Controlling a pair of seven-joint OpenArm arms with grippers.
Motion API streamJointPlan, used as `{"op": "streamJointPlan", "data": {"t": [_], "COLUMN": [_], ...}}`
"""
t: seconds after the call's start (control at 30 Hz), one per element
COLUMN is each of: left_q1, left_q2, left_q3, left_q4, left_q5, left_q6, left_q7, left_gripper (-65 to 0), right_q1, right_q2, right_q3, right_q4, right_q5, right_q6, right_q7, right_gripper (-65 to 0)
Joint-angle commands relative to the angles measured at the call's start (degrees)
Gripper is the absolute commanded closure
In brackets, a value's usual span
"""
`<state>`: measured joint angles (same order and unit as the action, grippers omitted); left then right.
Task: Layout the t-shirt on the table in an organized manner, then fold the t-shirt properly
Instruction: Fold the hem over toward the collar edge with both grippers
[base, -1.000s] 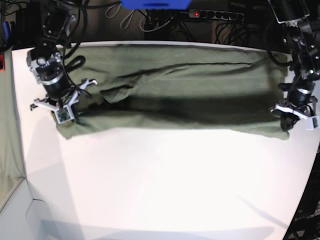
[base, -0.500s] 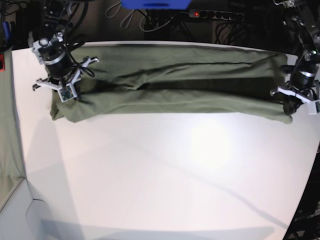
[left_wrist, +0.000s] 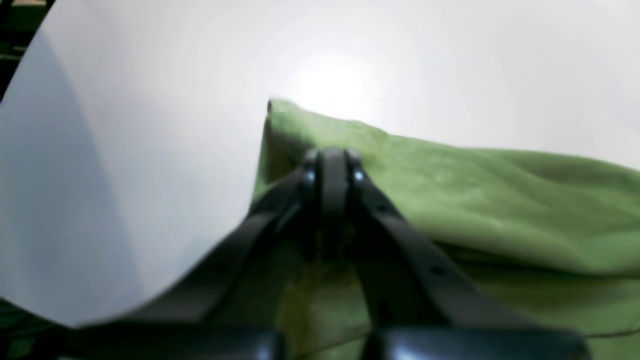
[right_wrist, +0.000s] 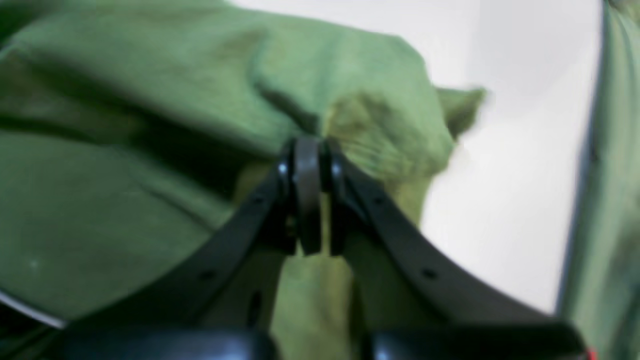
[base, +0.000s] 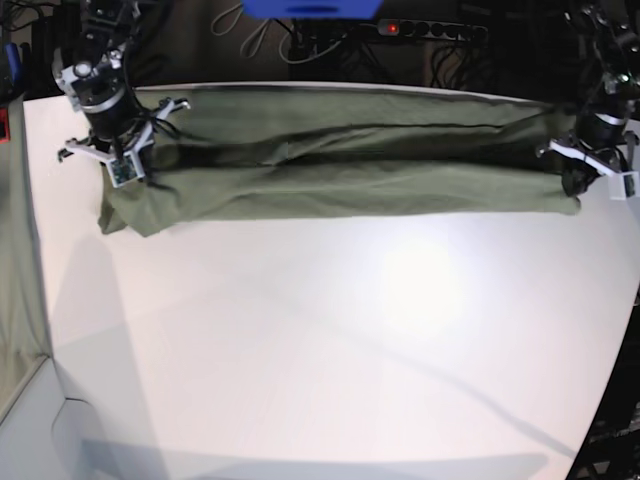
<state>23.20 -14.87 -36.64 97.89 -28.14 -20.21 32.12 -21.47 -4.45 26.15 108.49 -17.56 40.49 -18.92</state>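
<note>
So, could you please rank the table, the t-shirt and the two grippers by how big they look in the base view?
1. The table, by far the largest.
2. The t-shirt, a long band along the far edge.
3. The right gripper and the left gripper: both small and look about alike, so I would not rank them.

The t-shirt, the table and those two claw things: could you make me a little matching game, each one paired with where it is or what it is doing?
Things:
1. t-shirt
2. table
3. left end effector
4. right end effector

States:
A. shut on the cloth at the base view's right end
B. white, mostly bare on the near side
C. olive green, stretched in a long band along the far edge
D. shut on the cloth at the base view's left end

Pairs: 1-C, 2-B, 3-A, 4-D
</note>
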Motion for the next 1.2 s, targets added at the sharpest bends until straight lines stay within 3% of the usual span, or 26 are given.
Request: {"op": "streamJointPlan", "data": {"t": [0.0,0.3,0.67,0.9,1.0,1.17], "left_q1": [-0.04,0.05,-0.56,-1.18,-1.09,-0.92], "left_q2": [-1.08,-0.55,-0.64,-1.08,-0.73,-0.64], "left_q3": [-1.12,-3.14,-3.05,1.35,1.35,1.35], "left_q4": [0.71,0.00,-9.05,-11.69,-11.69,-11.25], "left_q5": [-0.39,-0.21,-0.21,-0.12,1.11,3.22], "left_q6": [-0.14,-0.14,-0.14,-0.14,-0.14,-0.14], "left_q7": [-1.57,-1.57,-1.57,-1.57,-1.48,-1.48], "left_gripper": [-0.1,-0.1,-0.5,-0.6,-5.1,-23.3], "right_q1": [0.16,-2.22,-2.57,-2.48,-2.31,-2.22], "right_q2": [0.36,0.45,-0.96,-1.93,-1.84,-1.57], "right_q3": [0.53,0.44,0.35,0.35,0.35,0.35], "right_q4": [1.10,0.83,-0.75,-0.75,-0.57,0.04], "right_q5": [0.46,0.46,0.46,0.46,0.46,0.46], "right_q6": [-0.49,-0.49,-0.49,-0.49,-0.49,-0.49], "right_q7": [1.11,1.11,1.03,0.94,-1.61,-3.98], "right_gripper": [0.0,0.0,0.0,0.0,-9.1,-28.1]}}
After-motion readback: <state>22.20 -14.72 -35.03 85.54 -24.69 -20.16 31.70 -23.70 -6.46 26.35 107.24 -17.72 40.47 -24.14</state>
